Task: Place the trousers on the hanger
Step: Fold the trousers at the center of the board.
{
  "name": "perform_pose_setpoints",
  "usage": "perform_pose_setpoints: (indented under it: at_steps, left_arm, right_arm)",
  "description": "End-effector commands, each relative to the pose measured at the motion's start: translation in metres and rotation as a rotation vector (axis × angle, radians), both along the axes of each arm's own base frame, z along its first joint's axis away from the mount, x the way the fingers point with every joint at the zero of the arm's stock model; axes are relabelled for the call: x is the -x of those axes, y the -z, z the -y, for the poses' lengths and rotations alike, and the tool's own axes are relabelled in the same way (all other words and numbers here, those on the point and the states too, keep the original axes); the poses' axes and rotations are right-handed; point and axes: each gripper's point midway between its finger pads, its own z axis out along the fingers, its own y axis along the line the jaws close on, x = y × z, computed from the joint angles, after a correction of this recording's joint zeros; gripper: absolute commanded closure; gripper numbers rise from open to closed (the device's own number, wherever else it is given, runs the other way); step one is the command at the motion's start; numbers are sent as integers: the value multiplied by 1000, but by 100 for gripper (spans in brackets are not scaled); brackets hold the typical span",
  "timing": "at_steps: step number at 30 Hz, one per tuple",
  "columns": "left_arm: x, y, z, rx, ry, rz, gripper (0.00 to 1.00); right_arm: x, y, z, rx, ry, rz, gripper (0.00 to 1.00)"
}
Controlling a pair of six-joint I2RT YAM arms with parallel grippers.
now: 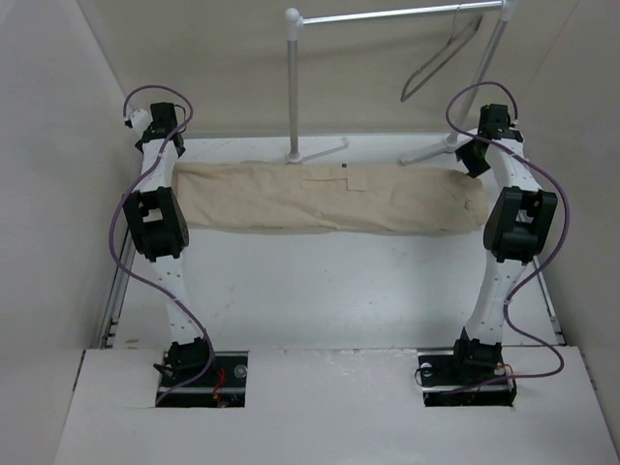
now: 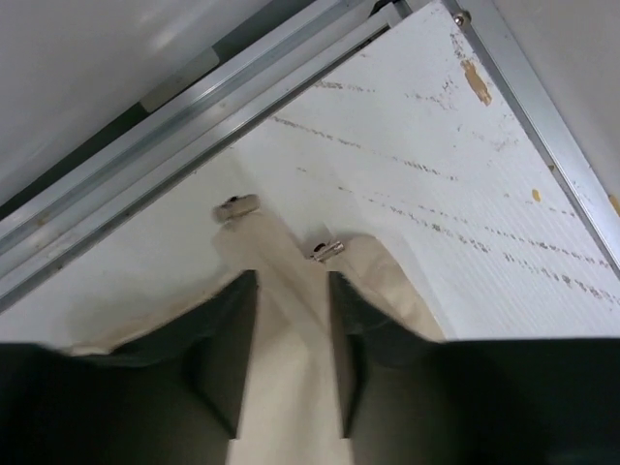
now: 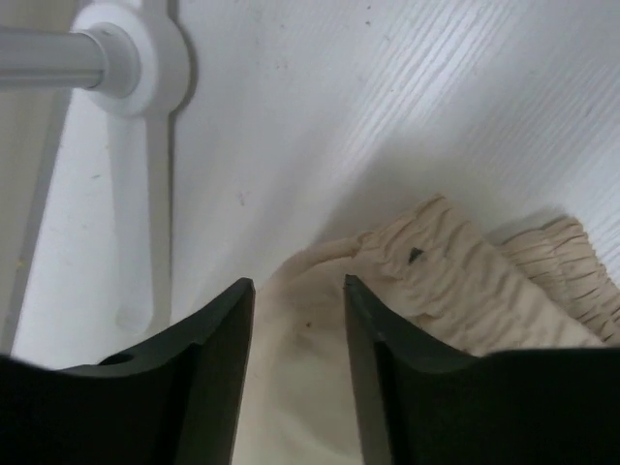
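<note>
The beige trousers (image 1: 329,199) lie folded in a long band across the far side of the table. The grey wire hanger (image 1: 441,60) hangs from the white rack's rail at the back right, away from both grippers. My left gripper (image 1: 167,153) is at the band's left end. In the left wrist view it (image 2: 293,276) is open, fingers astride the cloth (image 2: 291,387). My right gripper (image 1: 475,160) is at the band's right end. In the right wrist view it (image 3: 299,283) is open over the cloth beside the gathered waistband (image 3: 455,281).
The white tubular rack (image 1: 293,87) stands at the back, its feet on the table just behind the trousers; one foot (image 3: 140,213) lies left of my right gripper. A metal frame rail (image 2: 194,116) edges the table by my left gripper. Walls enclose both sides.
</note>
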Motion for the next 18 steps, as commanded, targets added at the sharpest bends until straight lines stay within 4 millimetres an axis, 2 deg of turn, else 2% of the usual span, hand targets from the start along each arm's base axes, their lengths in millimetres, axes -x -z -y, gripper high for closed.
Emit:
perform_pose_setpoints:
  at_steps: [1,3,4,6,7,9,10,11,13,14,16,18]
  left_arm:
    - [-28,-69,-6,-39,32,206,57]
    - [-28,-95,-2,-48,58,257,47]
    - [-21,-109,1,-47,71,273,38]
    - [-3,-117,7,-34,77,277,32]
    - [12,-114,11,-22,80,267,30]
    - [47,-94,22,30,66,225,26]
    - [68,-75,29,76,43,195,26]
    - [88,-56,34,128,17,173,26]
    - [126,-16,42,233,-40,125,27]
    - [142,3,47,289,-62,107,28]
    - [166,34,51,388,-100,89,28]
    - [177,49,53,442,-119,118,27]
  right_arm:
    - [-7,-36,7,40,21,74,41]
    - [-2,-53,3,54,10,107,29]
    - [2,-65,1,61,0,132,25]
    - [18,-88,-2,76,-12,176,18]
    - [27,-96,-5,82,-22,195,17]
    - [48,-99,-14,84,-36,221,20]
    - [59,-98,-21,81,-47,233,26]
    - [70,-91,-27,71,-59,239,36]
    - [89,-79,-41,27,-79,263,71]
    - [96,-73,-49,-6,-88,277,82]
    - [104,-69,-60,-52,-106,302,87]
    - [111,-67,-68,-74,-120,309,84]
